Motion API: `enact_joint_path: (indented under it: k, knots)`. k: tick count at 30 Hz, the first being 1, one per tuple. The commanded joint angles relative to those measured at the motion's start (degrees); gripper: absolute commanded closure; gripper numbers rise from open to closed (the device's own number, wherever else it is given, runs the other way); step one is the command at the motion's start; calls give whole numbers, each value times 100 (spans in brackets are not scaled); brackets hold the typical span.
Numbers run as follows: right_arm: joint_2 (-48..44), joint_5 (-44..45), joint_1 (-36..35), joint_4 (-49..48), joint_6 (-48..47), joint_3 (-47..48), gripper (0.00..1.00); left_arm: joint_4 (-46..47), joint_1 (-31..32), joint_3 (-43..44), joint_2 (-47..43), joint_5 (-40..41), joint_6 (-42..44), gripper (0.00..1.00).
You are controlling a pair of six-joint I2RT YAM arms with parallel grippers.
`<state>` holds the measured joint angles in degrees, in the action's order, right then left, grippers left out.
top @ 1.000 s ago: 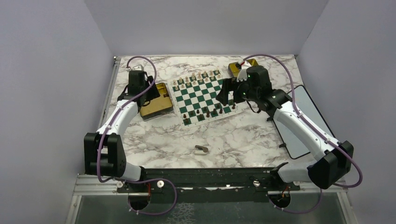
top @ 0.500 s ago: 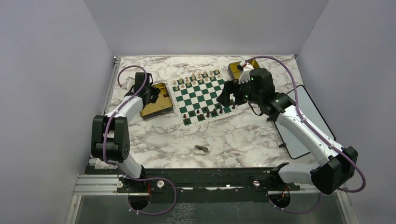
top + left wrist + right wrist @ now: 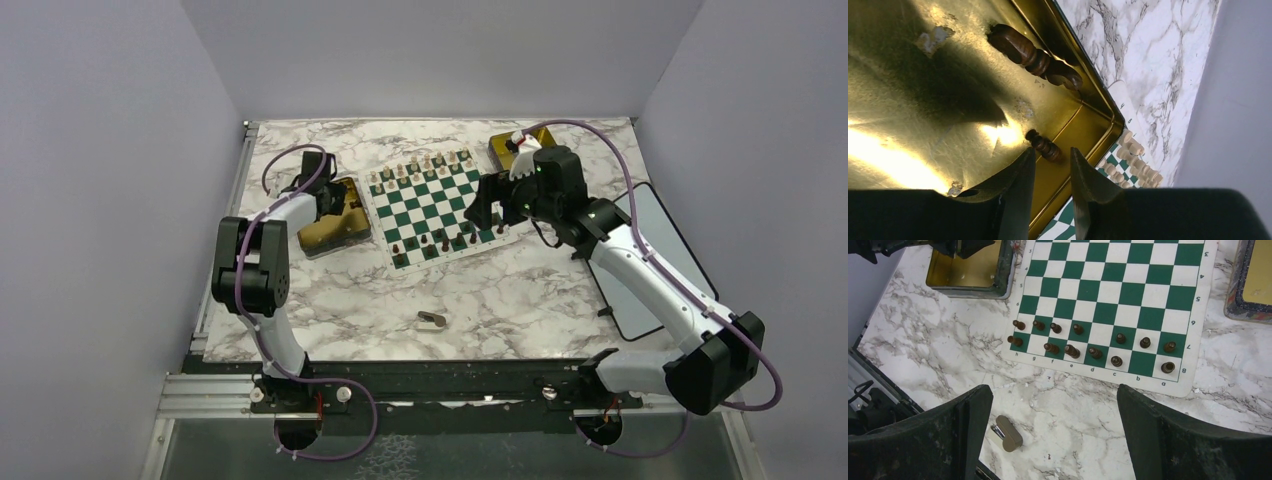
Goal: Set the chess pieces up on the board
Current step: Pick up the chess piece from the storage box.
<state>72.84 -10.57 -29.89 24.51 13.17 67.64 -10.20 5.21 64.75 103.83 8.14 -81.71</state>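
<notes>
Two chess pieces (image 3: 1044, 146) lie in the tin (image 3: 923, 100), over two dozen on the board (image 3: 1108, 290). The left gripper (image 3: 1050, 155) is narrowed, its hold unclear; the right gripper (image 3: 1052, 392) is wide and empty.

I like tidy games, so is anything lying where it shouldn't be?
Yes. A big dark piece and a small dark piece lie on their sides in the gold tin, not on the board. A small tan block lies alone on the marble table.

We found the board (image 3: 437, 205) at mid-counter (image 3: 330, 290), with one tin (image 3: 325, 235) just left of it (two chess pieces (image 3: 1035, 55) lay inside), another tin (image 3: 500, 150) behind its right corner, and a small block (image 3: 431, 320) well before it. More of the pieces stood on its two near rows.
</notes>
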Motion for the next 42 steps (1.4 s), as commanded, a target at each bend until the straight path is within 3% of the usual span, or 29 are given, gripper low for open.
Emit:
enact_joint_path:
  k: [1, 24, 32, 42]
  knots:
    - [102, 153, 28, -96, -136, 48, 0, -35, 87, 296, 248, 138, -438, 67]
    - [175, 263, 32, -35, -174, 116, 0, -186, 208, 403, 748, 121, -993, 64]
    - [179, 296, 29, -17, -167, 135, 0, -492, 238, 337, 708, 358, -1357, 73]
    - [90, 295, 28, 14, -166, 150, 0, -635, 261, 460, 816, 299, -1478, 75]
